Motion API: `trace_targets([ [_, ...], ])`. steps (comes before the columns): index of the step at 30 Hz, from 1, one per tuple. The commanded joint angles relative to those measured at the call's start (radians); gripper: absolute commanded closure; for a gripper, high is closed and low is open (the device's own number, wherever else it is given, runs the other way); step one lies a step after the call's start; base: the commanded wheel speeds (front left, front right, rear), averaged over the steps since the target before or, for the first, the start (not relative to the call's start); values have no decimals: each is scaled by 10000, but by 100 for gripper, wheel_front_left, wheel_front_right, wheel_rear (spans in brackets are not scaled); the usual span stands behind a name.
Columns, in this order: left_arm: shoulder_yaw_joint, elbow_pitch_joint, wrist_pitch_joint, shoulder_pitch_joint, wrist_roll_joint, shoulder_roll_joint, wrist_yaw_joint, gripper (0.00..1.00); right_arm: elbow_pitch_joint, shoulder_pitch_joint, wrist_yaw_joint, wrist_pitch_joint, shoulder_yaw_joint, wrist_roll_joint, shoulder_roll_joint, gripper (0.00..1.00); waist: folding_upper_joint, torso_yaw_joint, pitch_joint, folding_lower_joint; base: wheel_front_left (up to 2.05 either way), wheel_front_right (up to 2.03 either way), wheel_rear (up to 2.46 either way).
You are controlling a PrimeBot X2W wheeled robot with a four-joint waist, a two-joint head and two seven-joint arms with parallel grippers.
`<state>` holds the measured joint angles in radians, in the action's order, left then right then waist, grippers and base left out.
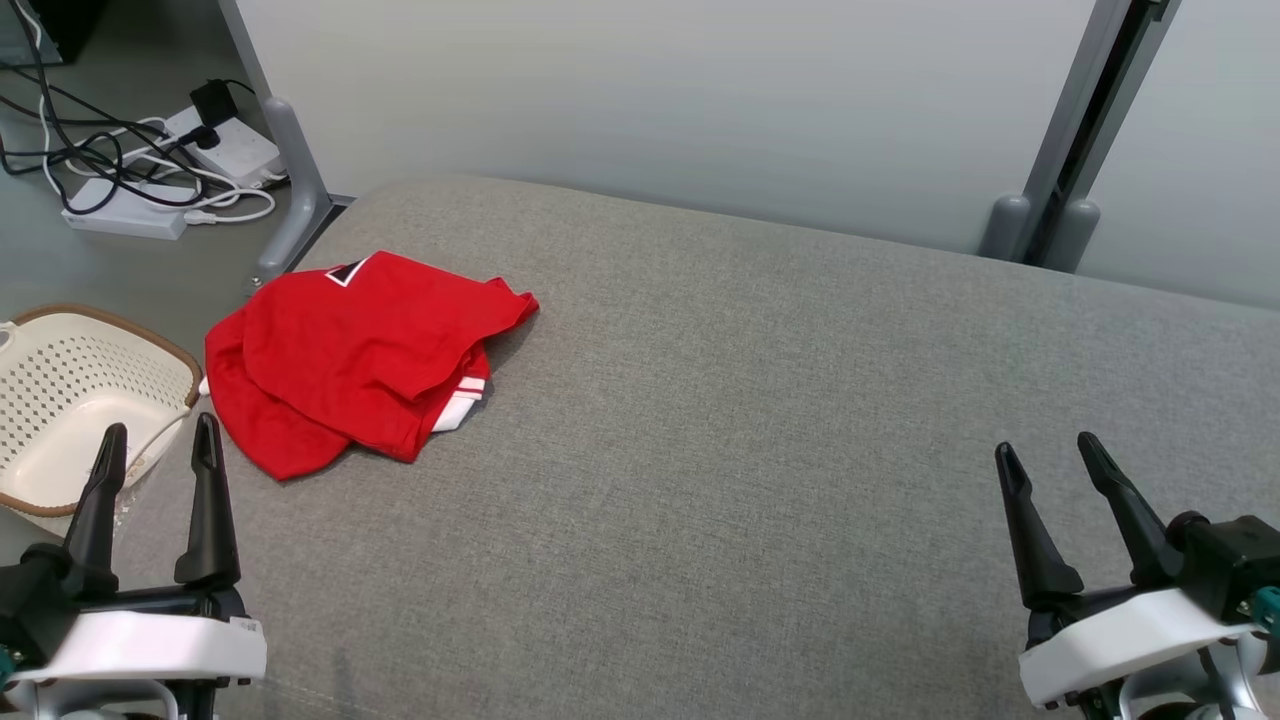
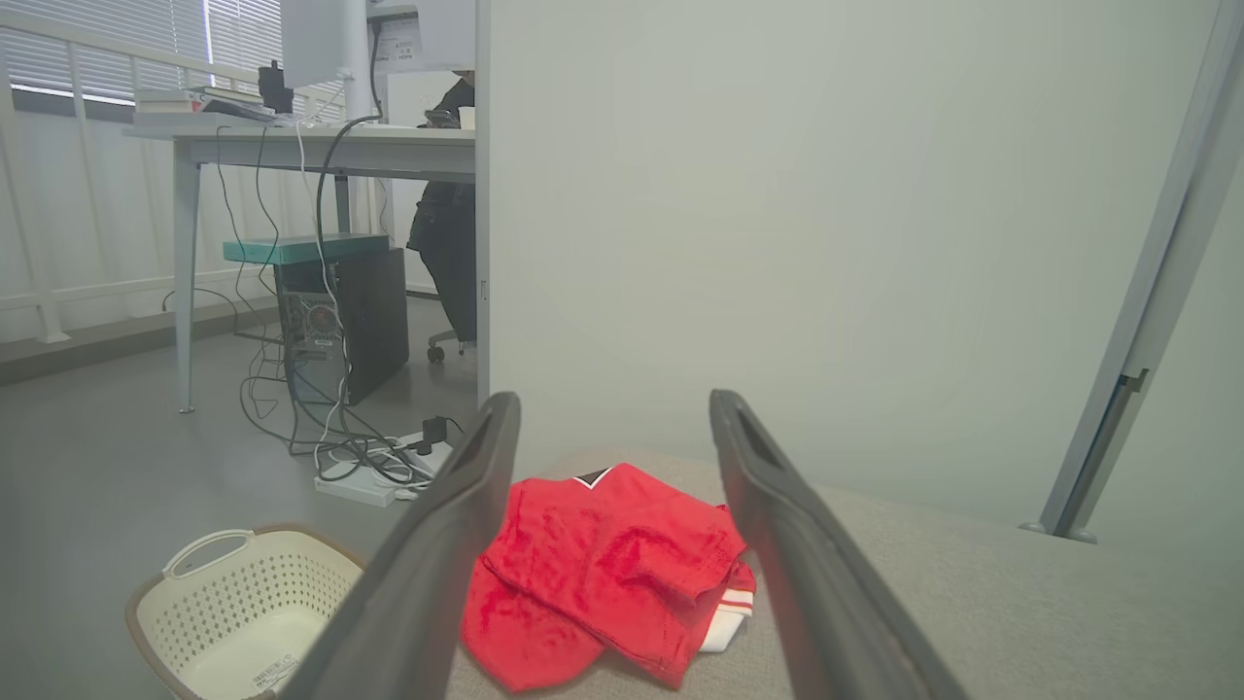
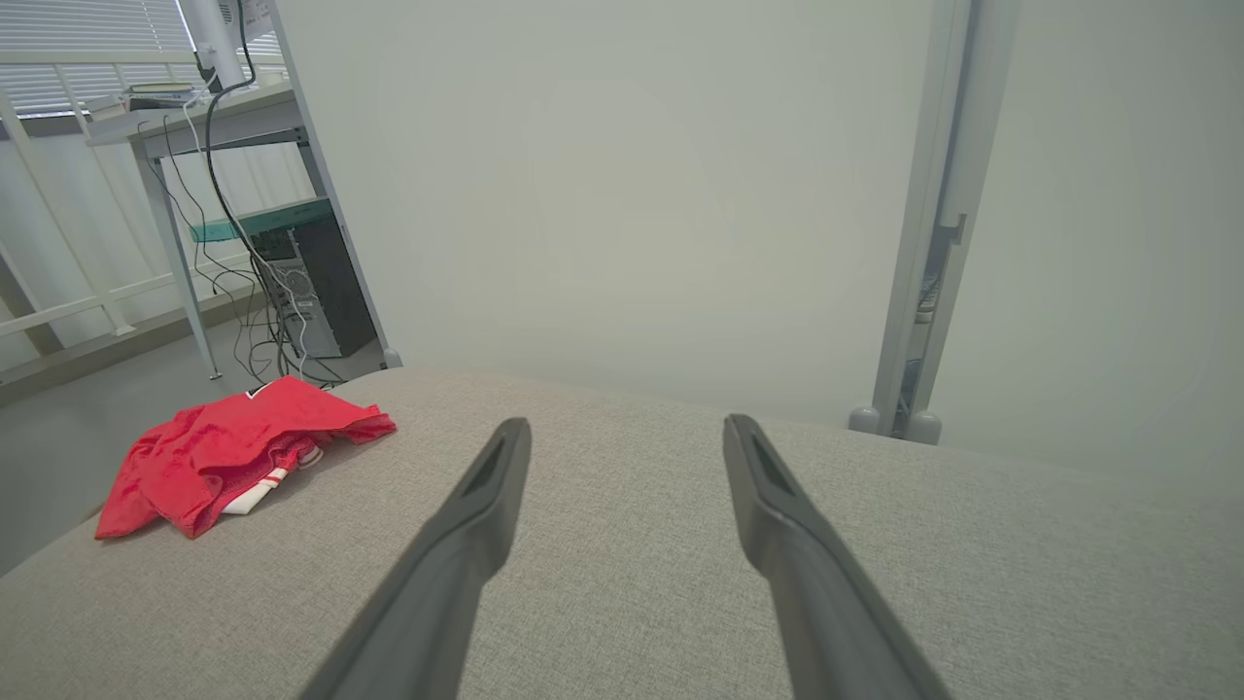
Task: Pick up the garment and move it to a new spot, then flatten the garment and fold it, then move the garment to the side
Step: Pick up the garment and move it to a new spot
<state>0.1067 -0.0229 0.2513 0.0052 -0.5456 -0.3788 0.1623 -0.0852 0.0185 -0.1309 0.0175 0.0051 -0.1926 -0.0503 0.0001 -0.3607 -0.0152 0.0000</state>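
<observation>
**A:** What is seen in the head view?

**B:** A red garment is seen lying crumpled near the far left corner of a grey padded surface, with white trim showing at its near edge. The left gripper is held at the lower left, its fingers spread and nothing between them. The garment is found just beyond its fingertips and slightly to their right, and is not gripped. The right gripper is held at the lower right, likewise spread and empty, well apart from the garment. A pale perforated basket is set on the floor beside the surface's left edge.

**A:** And in the left wrist view?

**B:** The garment is framed between the two parted fingers and ahead of them, and nothing is pinched. The basket is seen at the lower left.

**A:** And in the right wrist view?

**B:** Bare grey fabric is seen between the spread fingers. The garment is seen far off to the left, near the surface's edge, well clear of both fingers.
</observation>
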Motion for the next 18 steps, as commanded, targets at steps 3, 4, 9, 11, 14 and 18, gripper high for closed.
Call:
trace_targets([
  [3, -48, -51, 54, -427, 40, 18, -54, 0, -124, -185, 3, 79, -7, 36, -48, 0, -1, 135, -225, 0, 0, 0, 0],
  [4, -34, -50, 59, -576, 37, 36, -84, 0, -158, -227, 3, 106, -4, 49, -61, 0, -1, 181, -327, 0, 0, 0, 0],
  [9, -15, 776, -318, -1897, -295, 19, -320, 0, -417, -550, 3, 296, 56, 146, -179, 0, -1, 503, -1135, 0, 0, 0, 0],
  [11, -2, 1581, -627, -2542, -549, -9, -546, 0, -526, -726, 3, 382, 74, 178, -242, 0, -1, 707, -1537, 0, 0, 0, 0],
  [14, 130, 3059, -951, -3474, -831, 22, -994, 0, -644, -990, 3, 465, 67, 259, -321, 0, -1, 1022, -2193, 0, 0, 0, 0],
  [18, 293, 5300, -1279, -4579, -1211, 199, -1600, 0, -701, -1378, 3, 506, 115, 312, -392, 0, -1, 1421, -3018, 0, 0, 0, 0],
])
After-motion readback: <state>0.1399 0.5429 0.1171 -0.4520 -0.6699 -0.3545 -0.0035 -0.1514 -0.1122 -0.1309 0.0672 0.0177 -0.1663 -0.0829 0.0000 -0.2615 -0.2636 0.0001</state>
